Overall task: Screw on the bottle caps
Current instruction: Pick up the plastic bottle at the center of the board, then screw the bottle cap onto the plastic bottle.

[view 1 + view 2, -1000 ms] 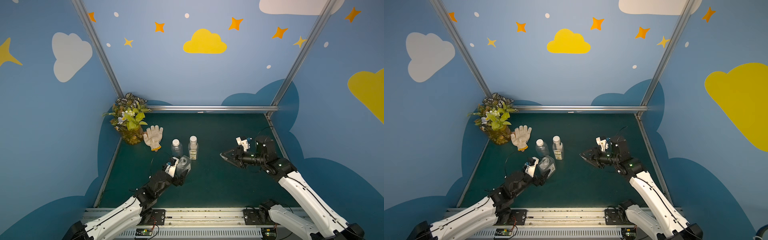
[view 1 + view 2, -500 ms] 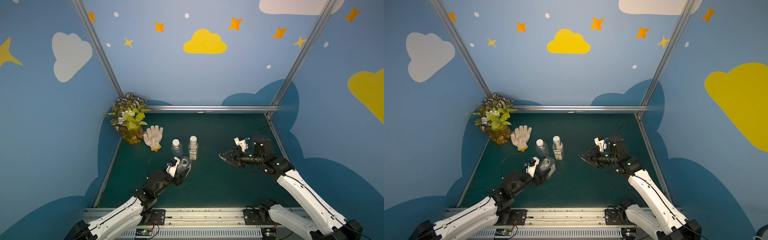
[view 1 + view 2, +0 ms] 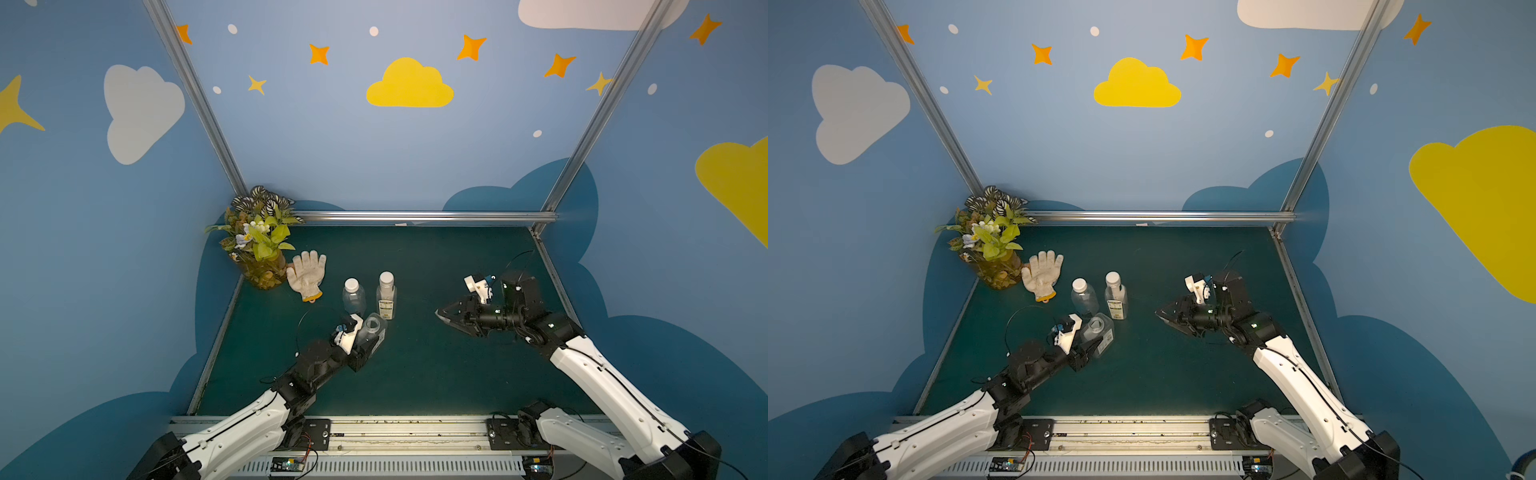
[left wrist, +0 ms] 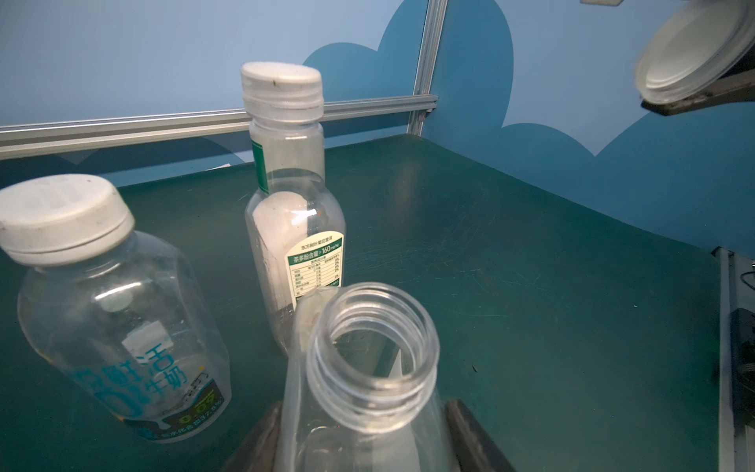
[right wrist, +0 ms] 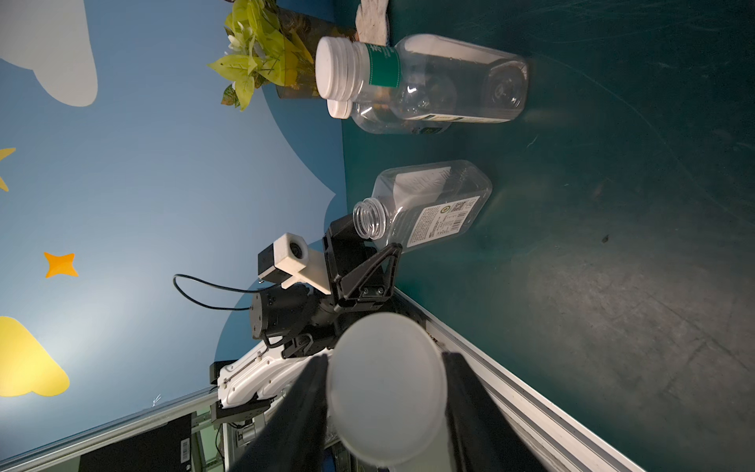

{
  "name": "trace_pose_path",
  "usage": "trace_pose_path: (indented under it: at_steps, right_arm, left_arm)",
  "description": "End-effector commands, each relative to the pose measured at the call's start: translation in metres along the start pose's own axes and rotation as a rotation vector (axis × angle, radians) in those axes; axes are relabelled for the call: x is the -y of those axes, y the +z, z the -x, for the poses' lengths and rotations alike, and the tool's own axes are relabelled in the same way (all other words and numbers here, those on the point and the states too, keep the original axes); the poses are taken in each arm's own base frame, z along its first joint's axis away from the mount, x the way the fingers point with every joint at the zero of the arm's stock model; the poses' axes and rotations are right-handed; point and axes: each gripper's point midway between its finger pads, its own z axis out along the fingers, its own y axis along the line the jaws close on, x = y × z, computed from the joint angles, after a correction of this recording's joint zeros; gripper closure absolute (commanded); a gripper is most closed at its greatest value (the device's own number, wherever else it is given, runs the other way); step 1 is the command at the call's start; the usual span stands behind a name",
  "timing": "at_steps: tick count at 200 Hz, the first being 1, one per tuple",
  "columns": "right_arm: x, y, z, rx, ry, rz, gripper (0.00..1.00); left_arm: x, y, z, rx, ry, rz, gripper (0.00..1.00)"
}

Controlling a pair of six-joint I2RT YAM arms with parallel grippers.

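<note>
Tabletop (image 3: 419,374): dark green, blue walls on three sides.

Plant (image 3: 259,243): far-left corner, upright in an amber pot.

Glove (image 3: 306,275): pale knit, lying flat just beside the plant, fingers toward the back wall.

Round bottle (image 3: 353,296): clear, upright, white-capped. Near the glove, just beside the slim bottle.

Left end effector (image 3: 368,345): extended in from the front-left, low over the tabletop. Fingers (image 4: 470,441) pressed against both sides of the open bottle, clamped on its body below the neck.

Open bottle (image 3: 372,328): clear, flat-sided, labelled, uncapped, neck thread bare. In front of the two capped bottles and close to both. Leaning a little off upright in the right wrist view; cannot tell whether the base sits flat.

Slim bottle (image 3: 386,293): clear, upright, white-capped, green neck band, printed label.

Right end effector (image 3: 446,316): well apart from the bottles, on the right, above the tabletop, tips pointing toward them. Fingers closed on the loose cap.

Loose cap (image 5: 386,388): white, round, gripped by its rim between the two fingers, off the tabletop. Hollow side visible in the left wrist view (image 4: 690,53).
</note>
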Motion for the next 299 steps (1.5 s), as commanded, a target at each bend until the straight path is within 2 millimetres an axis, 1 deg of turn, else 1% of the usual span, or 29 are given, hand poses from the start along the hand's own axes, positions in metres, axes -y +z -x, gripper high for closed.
trace_pose_path:
  at_steps: [1,23,44,73,98,135,180,209,249,299]
  right_arm:
    - [-0.016,-0.006,0.001,0.013,-0.1,-0.017,0.54]
    - [-0.019,-0.004,-0.001,0.004,-0.161,-0.053,0.53]
    - [-0.018,0.0,-0.004,-0.002,-0.237,-0.101,0.53]
    - [-0.014,0.009,-0.007,-0.006,-0.342,-0.174,0.54]
    - [-0.011,0.02,-0.01,-0.014,-0.415,-0.221,0.55]
    - [-0.002,0.036,-0.01,-0.005,-0.514,-0.293,0.55]
    - [0.007,0.057,-0.012,0.002,-0.623,-0.348,0.55]
    - [0.009,0.068,-0.015,0.005,-0.679,-0.368,0.54]
    - [0.014,0.079,-0.021,-0.003,-0.725,-0.39,0.53]
    - [0.021,0.094,-0.034,-0.037,-0.767,-0.414,0.52]
  left_arm:
    - [0.015,0.003,0.018,0.041,-0.031,-0.084,0.75]
    - [0.025,0.008,0.023,0.048,-0.058,-0.14,0.82]
    - [0.036,0.014,0.025,0.041,-0.07,-0.198,0.86]
    - [0.052,0.023,0.023,0.04,-0.068,-0.246,0.87]
    - [0.067,0.03,0.02,0.024,-0.051,-0.284,0.89]
    - [0.081,0.038,0.01,-0.001,-0.047,-0.319,0.9]
    - [0.091,0.042,-0.002,-0.04,-0.047,-0.349,0.9]
    - [0.093,0.043,-0.008,-0.053,-0.053,-0.351,0.91]
    - [0.093,0.045,-0.009,-0.057,-0.056,-0.352,0.91]
    - [0.094,0.045,-0.011,-0.063,-0.053,-0.35,0.91]
